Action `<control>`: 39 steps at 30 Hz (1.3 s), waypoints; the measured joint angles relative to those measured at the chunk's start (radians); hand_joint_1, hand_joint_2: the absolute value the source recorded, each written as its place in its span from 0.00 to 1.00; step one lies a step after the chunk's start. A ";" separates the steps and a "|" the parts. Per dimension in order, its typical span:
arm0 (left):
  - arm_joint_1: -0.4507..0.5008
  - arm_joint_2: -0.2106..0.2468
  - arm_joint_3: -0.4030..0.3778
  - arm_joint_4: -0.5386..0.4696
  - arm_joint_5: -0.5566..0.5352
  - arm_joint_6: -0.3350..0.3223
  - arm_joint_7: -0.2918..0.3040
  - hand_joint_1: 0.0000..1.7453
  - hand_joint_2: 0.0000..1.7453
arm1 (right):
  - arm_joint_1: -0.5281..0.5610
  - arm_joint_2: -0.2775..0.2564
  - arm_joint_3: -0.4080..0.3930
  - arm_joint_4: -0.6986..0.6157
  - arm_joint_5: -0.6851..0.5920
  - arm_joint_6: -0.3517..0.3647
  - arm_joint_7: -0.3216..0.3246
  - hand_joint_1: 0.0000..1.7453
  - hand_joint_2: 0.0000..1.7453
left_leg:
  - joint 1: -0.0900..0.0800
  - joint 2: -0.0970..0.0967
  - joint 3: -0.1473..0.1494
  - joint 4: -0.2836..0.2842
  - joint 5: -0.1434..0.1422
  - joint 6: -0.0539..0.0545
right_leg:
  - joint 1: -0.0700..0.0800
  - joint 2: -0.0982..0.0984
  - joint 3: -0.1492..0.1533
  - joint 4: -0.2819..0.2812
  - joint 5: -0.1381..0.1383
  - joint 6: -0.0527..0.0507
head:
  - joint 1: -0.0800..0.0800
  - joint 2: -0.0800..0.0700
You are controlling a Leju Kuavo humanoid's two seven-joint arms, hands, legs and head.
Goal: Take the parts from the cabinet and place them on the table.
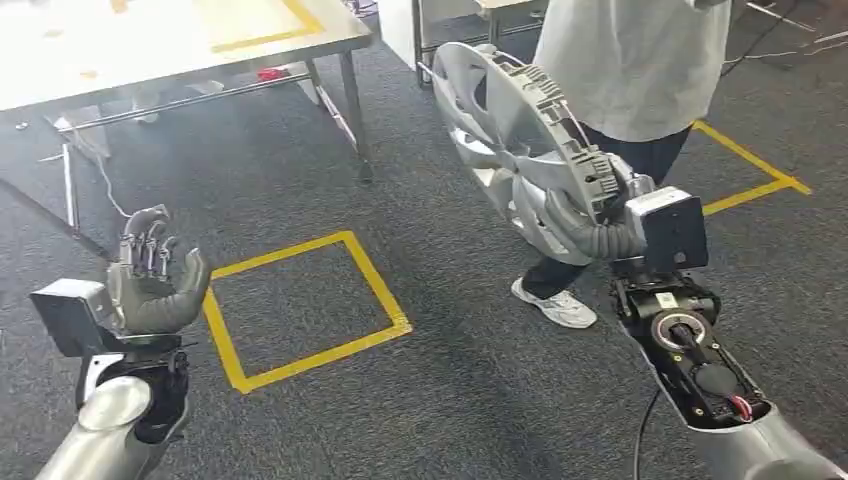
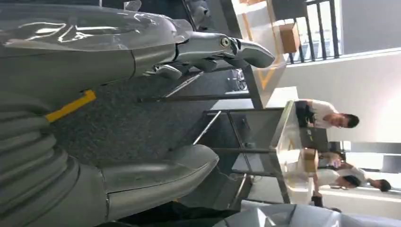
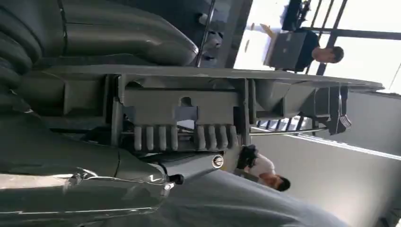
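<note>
A large grey ribbed wheel-cover part [image 1: 520, 140] stands on edge in the air at the right, gripped by my right hand [image 1: 590, 225] at its lower rim. In the right wrist view the part's rim and ribs [image 3: 189, 109] sit between my thumb and fingers [image 3: 113, 184]. My left hand [image 1: 150, 280] is raised at the lower left, palm inward, fingers apart, holding nothing; the left wrist view shows the same open hand [image 2: 156, 109]. The white table [image 1: 150, 40] with a yellow taped outline lies at the upper left.
A person in a light shirt [image 1: 630, 60] stands right behind the part, one white shoe [image 1: 555, 305] on the carpet. A yellow tape square [image 1: 300, 310] marks the floor in front of me. Table legs [image 1: 355, 115] and a cable run under the table.
</note>
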 joint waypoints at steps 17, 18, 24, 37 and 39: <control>-0.001 -0.002 0.000 -0.007 -0.003 -0.009 -0.001 0.00 1.00 | -0.003 0.002 -0.003 0.003 0.015 0.013 -0.011 1.00 1.00 | -0.005 -0.008 0.181 -0.195 -0.032 0.007 | -0.013 -0.020 -0.049 0.028 0.046 0.055 | 0.031 0.000; -0.006 -0.001 0.000 -0.008 -0.003 -0.009 -0.004 0.00 1.00 | -0.005 0.003 -0.001 0.004 0.017 0.015 -0.013 1.00 1.00 | -0.009 -0.011 0.172 -0.182 -0.035 0.002 | -0.008 -0.013 -0.027 0.013 0.045 0.052 | 0.032 0.000; -0.012 -0.002 0.000 -0.008 -0.006 -0.010 -0.004 0.00 1.00 | -0.004 0.003 -0.002 0.001 0.032 0.019 -0.011 1.00 1.00 | -0.005 -0.011 0.113 -0.081 -0.076 -0.027 | -0.013 -0.022 -0.001 -0.014 0.010 0.010 | 0.015 0.000; -0.011 0.001 0.000 -0.009 -0.006 -0.009 -0.003 0.00 1.00 | -0.004 0.007 -0.002 0.001 0.032 0.020 -0.012 1.00 1.00 | -0.021 0.004 0.058 -0.174 0.050 0.012 | -0.001 -0.069 0.078 -0.031 -0.061 0.033 | -0.003 0.000; -0.015 0.000 0.000 -0.009 -0.006 -0.009 -0.004 0.00 1.00 | -0.005 0.007 -0.002 0.000 0.032 0.021 -0.011 1.00 1.00 | -0.012 -0.006 0.084 -0.193 0.047 0.018 | -0.004 -0.042 0.055 0.023 -0.095 0.037 | 0.007 0.000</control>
